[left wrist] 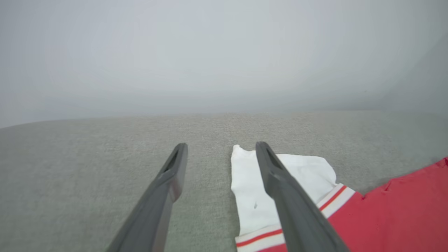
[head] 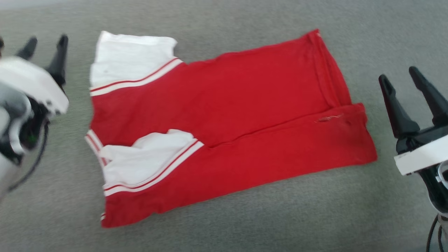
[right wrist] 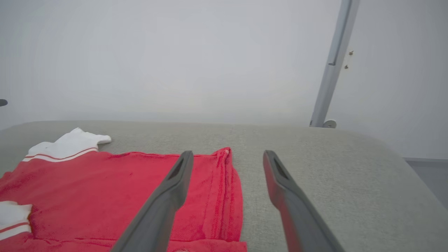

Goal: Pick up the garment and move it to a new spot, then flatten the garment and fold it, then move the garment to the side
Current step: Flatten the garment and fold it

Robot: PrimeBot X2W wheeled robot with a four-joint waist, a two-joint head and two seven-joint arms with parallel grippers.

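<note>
The garment (head: 227, 115) is a red jersey-style shirt lying flat on a grey woven fabric surface (head: 224, 224), around the middle of it, with its length running left to right and slightly askew; its near long side is folded in over the body, and the edge of that side makes a seam-like line through the middle; the red cloth is mostly smooth, with a few soft creases by the hem (head: 329, 70) at the right end. 2 white short sleeves sit at the left end: the far sleeve (head: 129, 59) spreads flat towards the far left corner, and the near sleeve (head: 147, 157) lies rumpled on top of the red cloth; each carries white-and-red striped trim (head: 140, 78) where it joins the body. A small pale stitched mark (head: 329, 119) shows on the near panel towards the right; it is too small to read.

The left gripper (head: 47, 37) hangs just off the shirt's left end, apart from it, its 2 dark fingers spread wide with nothing between them; in the left wrist view 1 finger crosses in front of the far sleeve. The right gripper (head: 398, 73) stands just off the right end, likewise released and grasping nothing; in the right wrist view its fingers straddle the hem edge and bare grey surface. A grey metal post (right wrist: 332, 63) rises against a pale wall (right wrist: 175, 52) beyond the far right edge.
</note>
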